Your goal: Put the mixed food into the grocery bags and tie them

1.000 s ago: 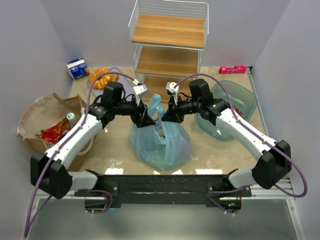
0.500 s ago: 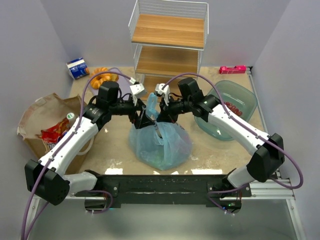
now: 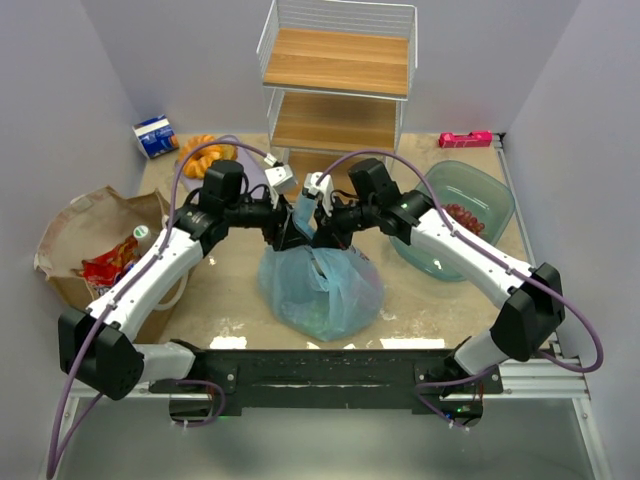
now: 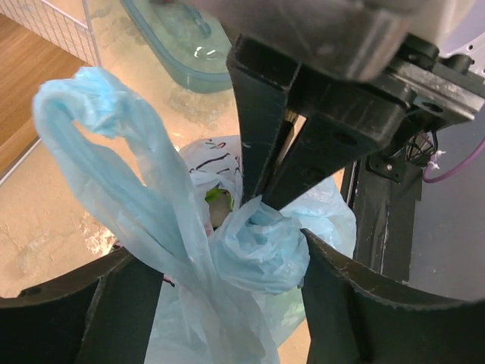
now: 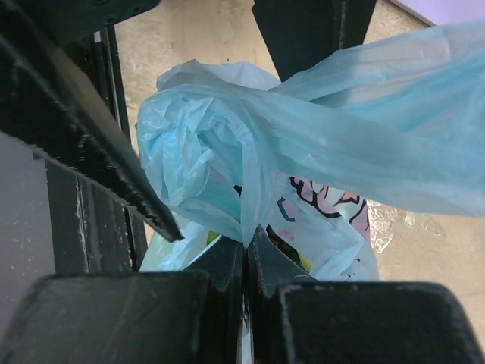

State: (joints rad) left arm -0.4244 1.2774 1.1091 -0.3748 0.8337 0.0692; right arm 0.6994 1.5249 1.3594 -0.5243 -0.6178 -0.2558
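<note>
The light-blue plastic bag [image 3: 320, 285] stands at the table's middle, its top gathered into a puffy knot [image 4: 261, 250] with one handle loop [image 4: 91, 144] sticking up. Printed packaging and something green show through its mouth. My left gripper [image 4: 231, 254] is open, its fingers [image 4: 341, 303] wide on either side of the knot, the right one touching it. My right gripper [image 5: 246, 239] is shut on a fold of the bag just below the knot. The brown paper bag [image 3: 85, 225] at left holds a red snack packet [image 3: 110, 266] and a green-label bottle [image 3: 140, 236]. Dark red grapes [image 3: 462, 213] lie in the bowl.
A green translucent bowl [image 3: 480, 195] sits at right, a wire shelf rack [image 3: 335, 90] behind the bag. An orange ring pastry [image 3: 207, 153] and a blue-white carton [image 3: 156, 137] are at back left, a pink object [image 3: 465, 139] at back right.
The right gripper has drawn closer to the left one over the bag's top, shifting left. The left jaws narrowed a little around the knot. The right stays shut on the plastic.
</note>
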